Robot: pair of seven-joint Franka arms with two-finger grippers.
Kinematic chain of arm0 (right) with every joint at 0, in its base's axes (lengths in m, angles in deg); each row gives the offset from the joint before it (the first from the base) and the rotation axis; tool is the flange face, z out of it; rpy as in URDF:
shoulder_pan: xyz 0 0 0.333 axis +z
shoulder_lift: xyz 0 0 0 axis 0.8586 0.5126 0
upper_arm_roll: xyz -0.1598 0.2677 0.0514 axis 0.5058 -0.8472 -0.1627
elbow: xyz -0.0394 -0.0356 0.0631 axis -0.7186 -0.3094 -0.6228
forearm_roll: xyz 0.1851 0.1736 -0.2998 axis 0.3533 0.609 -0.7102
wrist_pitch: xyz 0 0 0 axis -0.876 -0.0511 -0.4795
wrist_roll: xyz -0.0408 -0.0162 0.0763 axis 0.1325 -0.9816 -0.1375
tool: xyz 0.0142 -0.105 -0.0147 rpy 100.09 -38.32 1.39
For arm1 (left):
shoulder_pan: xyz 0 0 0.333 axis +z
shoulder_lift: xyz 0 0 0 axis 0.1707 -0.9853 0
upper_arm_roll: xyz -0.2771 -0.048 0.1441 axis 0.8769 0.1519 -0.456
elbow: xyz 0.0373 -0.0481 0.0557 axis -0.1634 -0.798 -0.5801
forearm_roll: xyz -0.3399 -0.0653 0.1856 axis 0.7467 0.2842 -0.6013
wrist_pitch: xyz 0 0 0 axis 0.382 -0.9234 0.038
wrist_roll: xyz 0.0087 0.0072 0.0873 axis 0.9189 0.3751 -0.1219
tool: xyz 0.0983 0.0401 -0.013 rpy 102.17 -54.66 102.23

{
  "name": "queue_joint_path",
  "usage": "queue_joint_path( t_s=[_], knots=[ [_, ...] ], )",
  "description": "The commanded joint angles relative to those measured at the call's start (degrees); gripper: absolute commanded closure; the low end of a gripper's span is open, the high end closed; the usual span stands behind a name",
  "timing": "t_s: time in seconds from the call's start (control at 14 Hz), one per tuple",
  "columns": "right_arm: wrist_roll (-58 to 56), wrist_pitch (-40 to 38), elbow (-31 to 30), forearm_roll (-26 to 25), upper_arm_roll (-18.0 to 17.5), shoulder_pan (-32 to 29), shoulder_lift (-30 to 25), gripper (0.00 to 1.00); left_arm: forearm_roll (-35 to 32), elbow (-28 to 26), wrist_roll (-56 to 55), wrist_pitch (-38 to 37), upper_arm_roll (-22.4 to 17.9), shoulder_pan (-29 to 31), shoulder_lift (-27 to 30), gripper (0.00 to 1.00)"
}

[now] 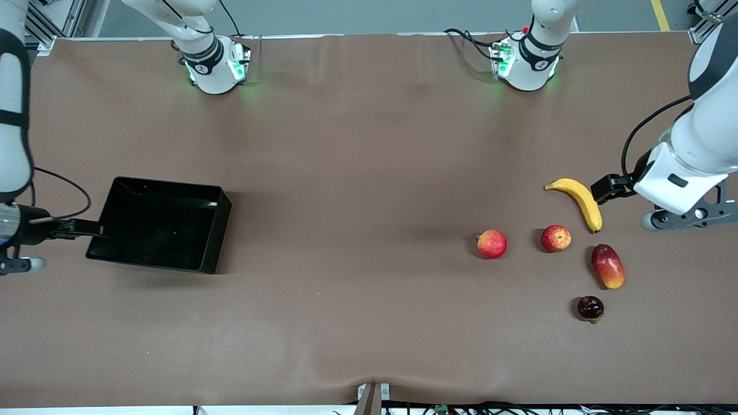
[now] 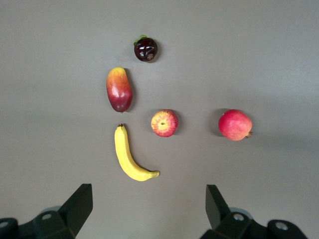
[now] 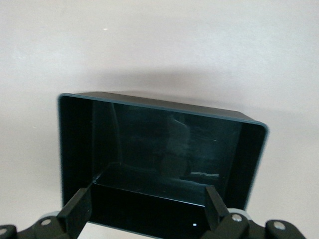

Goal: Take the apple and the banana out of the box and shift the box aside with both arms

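From the front view, you see the black bin [image 1: 161, 225] on the brown table [image 1: 357, 173] toward the right arm's end, roughly midway between the robots' edge and the camera's edge. The right gripper [image 1: 86, 228] reaches in from that end, its tips above the bin's end wall. Toward the left arm's end lie the banana [image 1: 581, 200], the apple [image 1: 556, 238] nearer the camera, a second red fruit [image 1: 492, 243] beside the apple toward the table's middle, the mango [image 1: 607, 266] and the dark purple fruit [image 1: 590, 308] nearest the camera's edge. The left gripper [image 1: 610, 188] hangs just beside the banana.

In the left wrist view, your left gripper [image 2: 147, 204] has its jaws spread wide, holding nothing, above the banana [image 2: 127, 158], with the apple [image 2: 164, 123] apart from it.

In the right wrist view, the right gripper [image 3: 148, 209] has its jaws spread, hanging well above the bin's [image 3: 159, 149] near wall.
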Motion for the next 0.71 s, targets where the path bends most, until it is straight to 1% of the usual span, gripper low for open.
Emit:
queue_joint_path(
  t_s=[0.0, 0.07, 0.14, 0.21, 0.36, 0.43, 0.57, 0.64],
  knots=[
    [5.9, -0.5, -2.6, -3.3, 0.4, 3.1, -4.5, 0.0, 12.8, 0.0, 11.1, 3.2, -20.7, -9.0, 10.0, 0.0],
    [8.3, -0.4, -4.2, -4.4, 0.4, 4.4, -6.9, 0.0, 18.6, -0.2, 13.1, 4.3, -29.2, -13.3, 12.1, 0.0],
    [10.5, -0.4, -6.4, -4.6, 0.3, 5.1, -9.4, 0.0, 22.8, -1.1, 14.9, 4.4, -35.7, -16.7, 13.9, 0.0],
    [12.3, -0.4, -8.6, -4.6, 0.2, 5.2, -12.3, 0.0, 24.5, -2.1, 16.3, 4.4, -40.1, -19.7, 15.2, 0.0],
    [13.5, -0.6, -12.6, -4.6, 0.2, 4.8, -17.4, 0.0, 24.9, -6.0, 16.1, 4.5, -47.5, -27.2, 18.9, 0.0],
    [13.5, -1.4, -12.8, -4.6, 0.3, 4.7, -18.8, 0.0, 25.0, -8.1, 16.1, 4.7, -50.8, -30.5, 20.7, 0.0],
    [13.8, -5.5, -10.3, -4.7, 0.5, 4.7, -20.0, 0.0, 25.1, -10.1, 16.4, 5.4, -55.8, -34.4, 22.7, 0.0],
    [13.9, -7.5, -8.8, -4.7, 0.4, 4.7, -20.0, 0.0, 25.5, -11.9, 16.4, 5.5, -56.5, -35.0, 24.4, 0.0]
  ],
)
